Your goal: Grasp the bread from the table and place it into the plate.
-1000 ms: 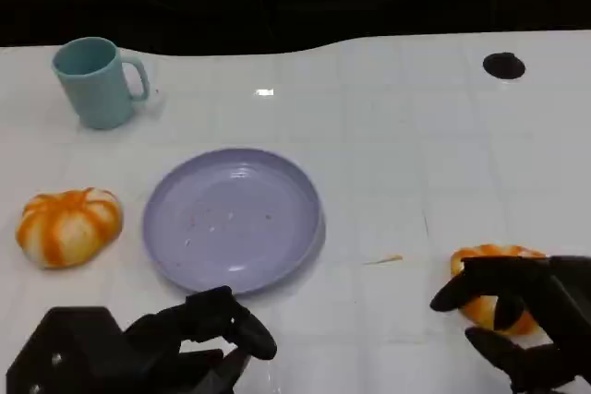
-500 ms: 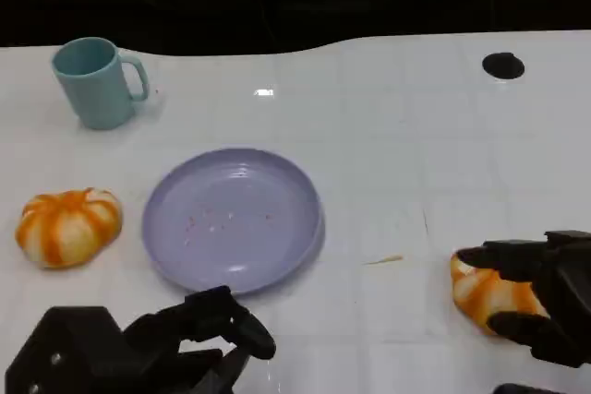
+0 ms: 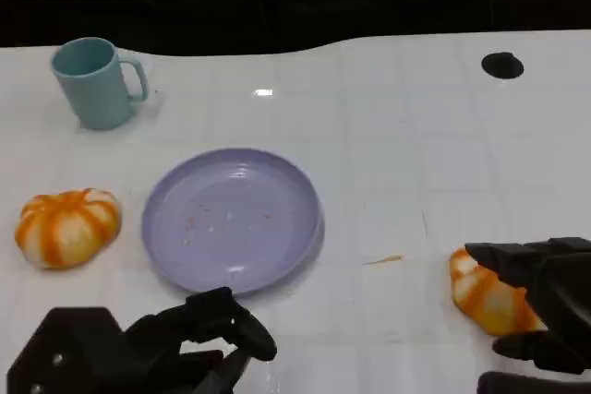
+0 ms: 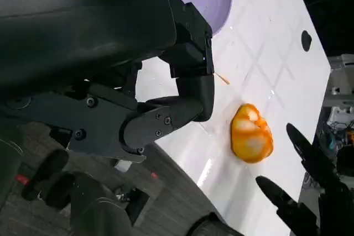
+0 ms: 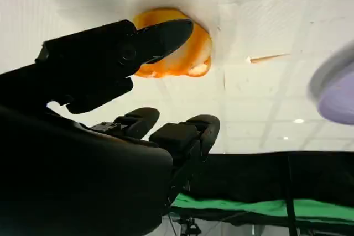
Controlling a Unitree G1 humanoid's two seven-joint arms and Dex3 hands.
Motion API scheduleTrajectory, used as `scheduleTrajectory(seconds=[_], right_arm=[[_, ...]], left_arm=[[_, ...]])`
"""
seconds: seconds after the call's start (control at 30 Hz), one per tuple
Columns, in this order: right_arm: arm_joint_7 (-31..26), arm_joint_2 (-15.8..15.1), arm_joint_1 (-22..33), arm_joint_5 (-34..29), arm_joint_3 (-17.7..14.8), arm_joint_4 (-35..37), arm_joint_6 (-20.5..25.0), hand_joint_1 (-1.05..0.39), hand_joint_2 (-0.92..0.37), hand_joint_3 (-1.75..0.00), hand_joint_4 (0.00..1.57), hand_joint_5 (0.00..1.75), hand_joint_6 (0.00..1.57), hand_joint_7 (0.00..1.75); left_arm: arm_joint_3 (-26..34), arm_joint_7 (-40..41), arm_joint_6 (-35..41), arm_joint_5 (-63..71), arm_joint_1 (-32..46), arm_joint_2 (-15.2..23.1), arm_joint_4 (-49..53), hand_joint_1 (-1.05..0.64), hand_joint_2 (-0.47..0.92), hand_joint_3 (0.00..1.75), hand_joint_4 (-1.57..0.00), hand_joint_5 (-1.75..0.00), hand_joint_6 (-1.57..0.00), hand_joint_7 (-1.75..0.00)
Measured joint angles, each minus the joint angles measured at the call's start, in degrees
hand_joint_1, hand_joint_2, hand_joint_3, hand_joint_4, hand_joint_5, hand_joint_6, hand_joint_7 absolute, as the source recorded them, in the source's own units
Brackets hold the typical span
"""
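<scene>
Right hand (image 3: 540, 306) straddles the bread (image 3: 488, 294) at the tabletop's (image 3: 406, 136) near right, fingers (image 5: 166, 34) spread, poised to close before carrying it to the plate (image 3: 231, 219).

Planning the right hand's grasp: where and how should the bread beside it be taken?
Grip the bread across its rounded middle, coming in nearly level from its right side, where the right hand is. It lies flat and domed on the table, so fingers can likely straddle it.

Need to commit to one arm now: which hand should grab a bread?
Right. The right hand already has its fingers apart around the bread near the table's edge. The left hand sits below the plate, away from the other bread.
</scene>
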Motion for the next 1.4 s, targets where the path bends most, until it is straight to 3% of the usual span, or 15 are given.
scheduleTrajectory(seconds=[0.4,0.8,1.0,1.1,1.17,1.2,1.23,1.27,1.3,1.33,1.4], right_arm=[[-0.3,-0.4,-6.2,-3.1,4.3,12.8,3.0,-0.59,-0.92,-0.05,0.28,0.13,0.37,0.0],[-6.8,-0.4,-13.4,-2.4,8.0,25.4,3.7,-0.59,-0.92,-0.1,0.28,0.11,0.38,0.0],[-11.3,1.7,-16.7,-0.2,9.7,31.7,4.4,-0.58,-0.92,-0.12,0.31,0.12,0.4,0.02],[-14.3,2.5,-17.7,1.5,9.8,34.0,4.5,-0.38,-0.92,-0.09,0.72,0.33,0.78,0.15],[-19.3,3.5,-17.8,3.8,9.4,36.1,2.6,-0.26,-0.91,-0.06,0.85,0.87,1.07,0.16],[-22.5,3.7,-17.9,4.8,9.2,37.3,1.1,-0.2,-0.91,-0.06,0.85,1.27,1.21,0.17],[-26.5,3.7,-17.9,5.8,9.0,38.8,-0.9,-0.17,-0.91,-0.07,0.84,1.5,1.26,0.19],[-30.2,3.7,-18.0,6.5,8.8,40.2,-2.9,-0.15,-0.88,-0.14,0.87,1.62,1.23,0.39],[-33.1,3.6,-18.2,7.0,8.7,41.5,-4.7,-0.15,-0.74,-0.43,0.91,1.69,1.04,0.88],[-35.7,3.6,-18.4,7.5,8.7,42.6,-6.4,-0.15,-0.63,-0.65,0.92,1.72,0.92,1.18],[-39.0,3.5,-19.0,8.1,8.7,44.2,-8.8,-0.14,-0.51,-0.88,0.92,1.74,0.82,1.44]], left_arm=[[-0.2,0.0,-0.4,0.0,0.1,-0.2,-0.1,-0.39,0.92,0.57,-0.68,-1.75,-0.52,-1.55],[-0.4,0.0,0.1,0.0,-0.4,-0.3,-0.6,-0.37,0.92,0.58,-0.68,-1.75,-0.51,-1.55],[-0.4,0.0,0.1,0.0,-0.4,-0.3,-0.8,-0.36,0.92,0.58,-0.69,-1.75,-0.51,-1.56],[-0.4,0.0,0.4,0.0,-0.4,-0.3,-1.2,-0.36,0.92,0.58,-0.68,-1.75,-0.51,-1.56],[-0.4,0.0,0.5,0.0,-0.4,-0.3,-1.2,-0.36,0.92,0.58,-0.68,-1.75,-0.51,-1.55],[-0.4,0.0,0.6,0.0,-0.4,-0.3,-1.2,-0.36,0.92,0.58,-0.68,-1.75,-0.51,-1.55],[-0.4,0.0,0.6,0.0,-0.4,-0.3,-1.3,-0.36,0.92,0.59,-0.68,-1.75,-0.51,-1.56],[-0.4,0.0,0.7,0.0,-0.4,-0.3,-1.4,-0.36,0.92,0.59,-0.68,-1.75,-0.51,-1.55],[-0.5,0.0,0.7,0.0,-0.4,-0.3,-1.5,-0.36,0.92,0.59,-0.67,-1.75,-0.5,-1.55],[-0.5,0.0,0.8,0.1,-0.4,-0.3,-1.6,-0.36,0.92,0.59,-0.67,-1.75,-0.5,-1.55],[-0.5,0.0,0.8,0.1,-0.4,-0.3,-1.7,-0.36,0.92,0.59,-0.67,-1.75,-0.51,-1.55]])
